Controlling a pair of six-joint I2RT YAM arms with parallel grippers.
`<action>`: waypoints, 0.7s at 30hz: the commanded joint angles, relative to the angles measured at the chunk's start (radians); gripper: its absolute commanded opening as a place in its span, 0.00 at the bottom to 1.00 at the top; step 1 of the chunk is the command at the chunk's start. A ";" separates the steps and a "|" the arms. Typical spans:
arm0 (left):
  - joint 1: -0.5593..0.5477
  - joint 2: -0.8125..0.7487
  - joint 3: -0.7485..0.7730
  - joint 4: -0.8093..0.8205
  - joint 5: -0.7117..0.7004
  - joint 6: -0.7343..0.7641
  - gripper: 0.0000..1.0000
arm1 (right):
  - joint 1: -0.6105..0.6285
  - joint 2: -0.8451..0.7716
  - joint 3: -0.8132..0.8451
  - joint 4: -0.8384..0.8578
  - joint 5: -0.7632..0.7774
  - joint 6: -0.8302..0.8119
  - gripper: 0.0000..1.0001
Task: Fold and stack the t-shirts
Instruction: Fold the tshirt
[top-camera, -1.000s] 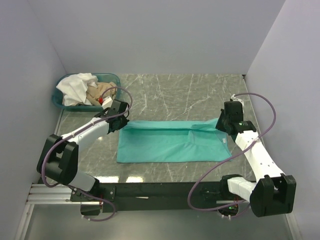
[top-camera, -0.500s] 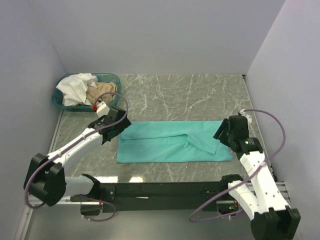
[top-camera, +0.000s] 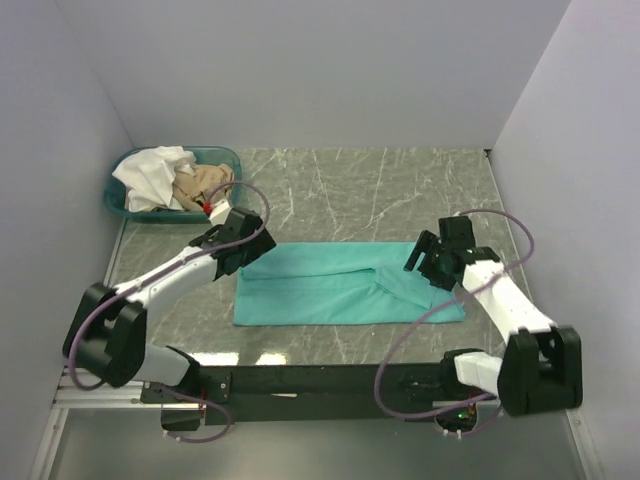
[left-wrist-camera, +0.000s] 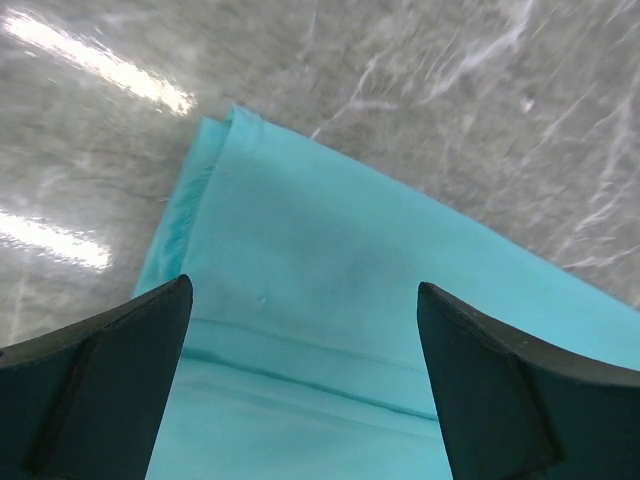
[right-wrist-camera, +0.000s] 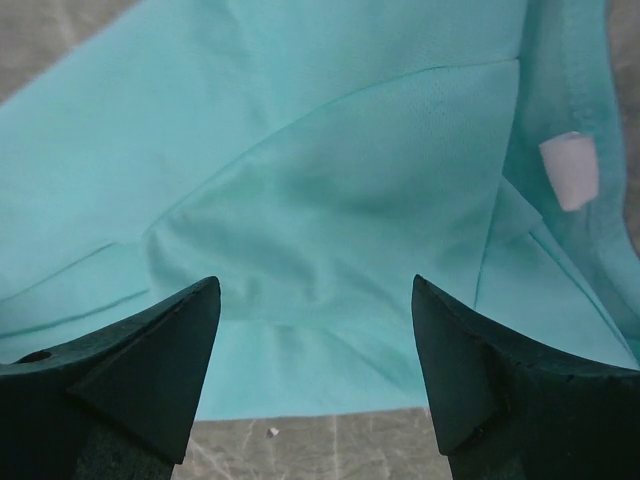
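A teal-green t-shirt (top-camera: 340, 284) lies folded into a long strip across the middle of the marble table. Its right end is doubled over with a small white neck tag (right-wrist-camera: 568, 171) showing. My left gripper (top-camera: 243, 243) hovers open over the strip's left end (left-wrist-camera: 300, 300), nothing between its fingers. My right gripper (top-camera: 425, 262) hovers open over the right end (right-wrist-camera: 320, 290), also holding nothing. A white t-shirt (top-camera: 152, 175) and a tan-beige t-shirt (top-camera: 205, 183) lie crumpled in the basket at the back left.
The shallow teal basket (top-camera: 225, 155) stands in the back left corner against the wall. Grey walls close in the table on three sides. Purple cables loop from both arms.
Both grippers have opened and let go of the teal shirt's ends. The right end now lies folded over on the strip. Both arms shifted slightly inward above the cloth.
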 joint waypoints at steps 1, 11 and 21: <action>-0.005 0.085 0.036 0.079 0.070 0.051 1.00 | -0.003 0.159 0.045 0.091 -0.023 0.006 0.84; -0.010 0.152 -0.074 0.151 0.169 0.045 0.99 | -0.007 0.545 0.261 0.124 -0.044 -0.026 0.84; -0.209 0.039 -0.215 0.154 0.233 -0.155 0.99 | 0.022 0.931 0.809 -0.069 -0.099 -0.142 0.83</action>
